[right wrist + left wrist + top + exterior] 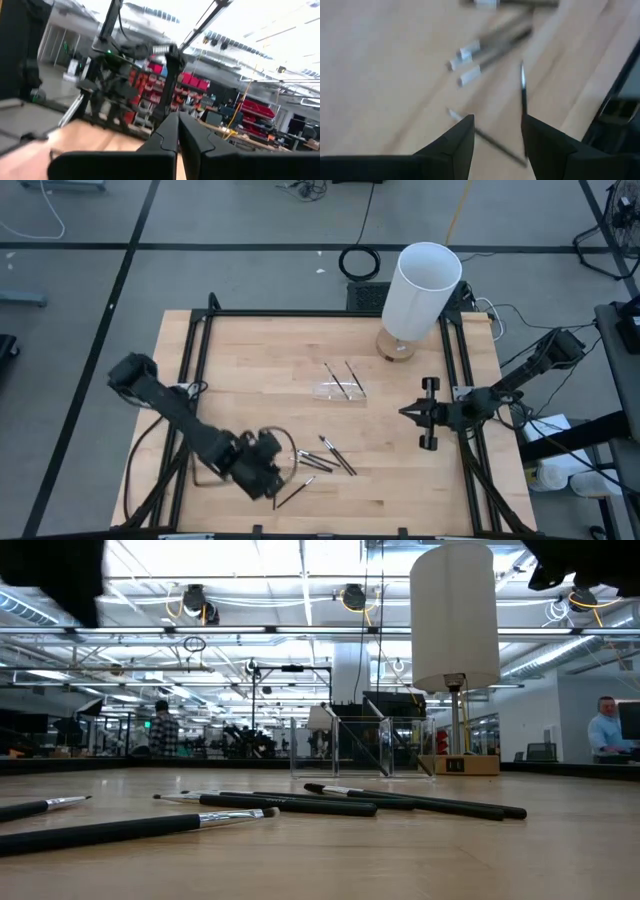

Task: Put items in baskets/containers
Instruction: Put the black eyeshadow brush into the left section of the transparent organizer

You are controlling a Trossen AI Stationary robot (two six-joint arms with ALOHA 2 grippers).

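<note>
Below, on the pale wooden counter [260, 370], the left claw [272, 476] hangs low at the near edge with its dark fingers [462, 142] parted and empty, one thin dark stick with a pale tip [492, 141] lying in the gap. A clean pick likely means settling square over that stick's middle before closing, then carrying it up the counter to the small clear plastic tray [339, 389], which already holds two sticks. Towering just beyond the tray, the tall white cylinder on a round wooden base [420, 290] could crowd the approach. More loose sticks [332, 455] lie clustered just beside the left claw, apt to be nudged. The right claw [405, 412] waits pinched closed and empty near the counter's right rail.
</note>
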